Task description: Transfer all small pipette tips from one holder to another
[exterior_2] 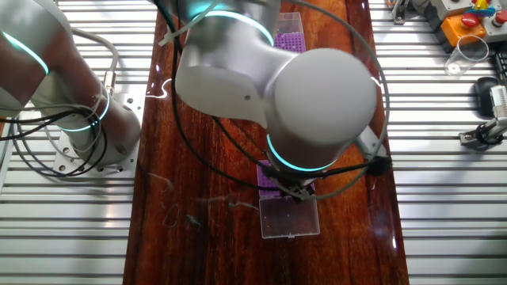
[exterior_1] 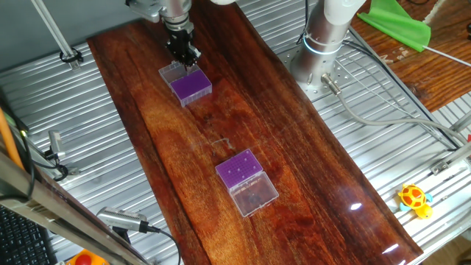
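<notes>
Two clear holders with purple inserts lie on the dark wooden board. The far holder lies under my gripper, whose dark fingers hang just above the edge where the purple insert meets the open clear lid. In the other fixed view this holder is partly hidden by my arm, and only a dark bit of the gripper shows. The near holder carries a few small pipette tips, seen as tiny specks; it also shows in the other fixed view. I cannot see a tip between the fingers.
The arm's base stands on the ribbed metal table beside the board, with cables trailing from it. A green object, a yellow toy, a clear cup and an orange box lie off the board.
</notes>
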Tool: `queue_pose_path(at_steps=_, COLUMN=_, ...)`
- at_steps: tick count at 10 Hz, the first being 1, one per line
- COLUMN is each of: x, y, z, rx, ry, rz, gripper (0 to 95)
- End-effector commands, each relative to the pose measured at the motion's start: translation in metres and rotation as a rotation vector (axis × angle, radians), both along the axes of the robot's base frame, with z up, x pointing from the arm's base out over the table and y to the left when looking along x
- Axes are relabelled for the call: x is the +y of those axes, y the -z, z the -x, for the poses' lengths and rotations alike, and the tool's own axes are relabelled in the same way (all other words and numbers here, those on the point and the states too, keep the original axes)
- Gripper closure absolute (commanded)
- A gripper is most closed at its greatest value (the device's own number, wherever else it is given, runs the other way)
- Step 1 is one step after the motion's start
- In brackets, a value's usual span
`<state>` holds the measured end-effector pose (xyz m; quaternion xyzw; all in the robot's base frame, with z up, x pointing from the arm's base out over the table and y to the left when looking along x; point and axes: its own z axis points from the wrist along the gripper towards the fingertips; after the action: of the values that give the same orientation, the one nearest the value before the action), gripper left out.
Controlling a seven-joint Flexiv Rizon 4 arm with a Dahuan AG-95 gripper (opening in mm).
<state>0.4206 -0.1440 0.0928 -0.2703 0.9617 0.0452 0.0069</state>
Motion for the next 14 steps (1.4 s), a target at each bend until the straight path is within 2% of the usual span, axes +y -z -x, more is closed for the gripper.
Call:
queue_pose_path(at_steps=1, x=0.0, y=0.002, z=0.0, rx=-0.002, ry=0.001, rz=-0.001, gripper=95.0)
queue_pose_path(at_steps=14, x=-0.003, y=0.012, z=0.003, rx=-0.005, ry=0.006, rz=-0.016, gripper=95.0)
